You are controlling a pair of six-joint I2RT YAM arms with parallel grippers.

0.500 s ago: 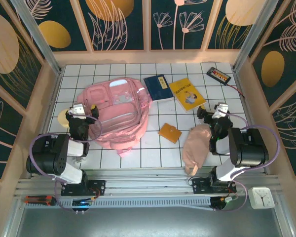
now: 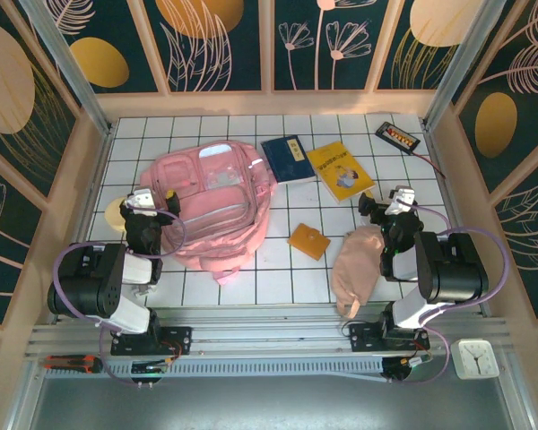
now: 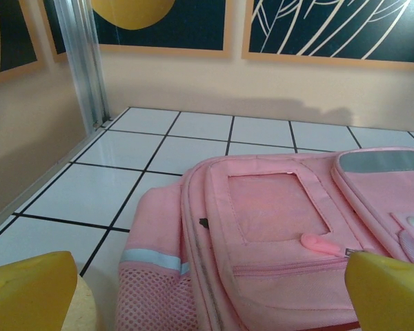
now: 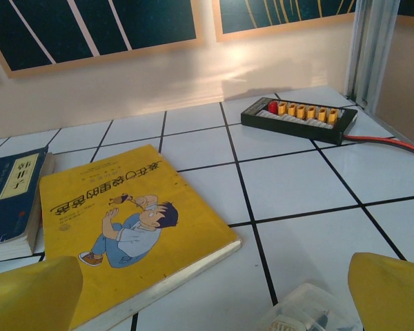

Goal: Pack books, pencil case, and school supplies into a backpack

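Pink fabric backpack (image 2: 211, 202), clear-fronted pocket up, lies flat left of centre on the white tiled table (image 2: 278, 287). At its far right corner sits the navy paperback book (image 2: 287, 159), touching the fabric. Just right of that lies the yellow paperback book (image 2: 340, 170) with a cartoon figure on its cover. Lying alone, nearer, between backpack and pouch, is the orange square pad (image 2: 308, 241). Crumpled at near right against the right arm is the peach-pink fabric pouch (image 2: 357, 264).

Over the backpack's left edge hangs the left gripper (image 2: 143, 204), jaws spread wide and empty; a pale yellow disc (image 2: 114, 213) lies just to its left. Above the pouch's far end hangs the right gripper (image 2: 390, 204), jaws likewise wide and empty, facing the yellow book and the black rectangular gadget (image 2: 398, 136) at far right.
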